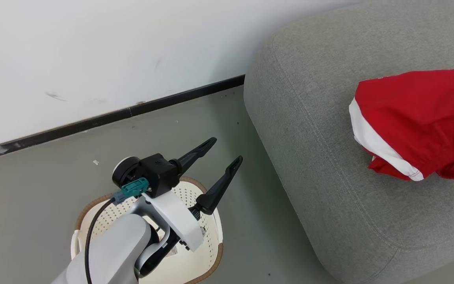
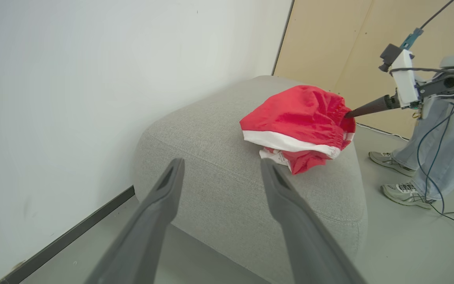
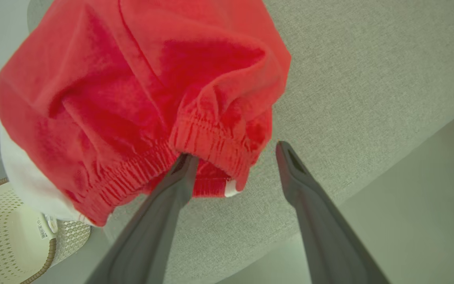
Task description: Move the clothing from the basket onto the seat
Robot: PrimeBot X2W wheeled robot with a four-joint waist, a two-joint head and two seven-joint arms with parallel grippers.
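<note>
The red clothing (image 1: 416,114) with a white trim band lies bunched on the grey seat (image 1: 313,118), also visible from the left wrist as clothing (image 2: 294,114) on the seat (image 2: 211,138). My right gripper (image 3: 237,152) is open at the clothing (image 3: 132,90); its left finger is tucked under the elastic waistband, its right finger is over bare seat (image 3: 369,59). My left gripper (image 1: 226,150) hangs open with nothing between its fingers above the cream basket (image 1: 211,236), pointing toward the seat. The basket (image 3: 6,221) stands on the floor beside the seat.
A white wall with a black baseboard (image 1: 93,122) runs behind the basket and seat. A person's legs and sneakers (image 2: 436,157) stand on the floor past the seat's far end, with loose cables (image 2: 447,213) and a wooden panel (image 2: 329,39) nearby.
</note>
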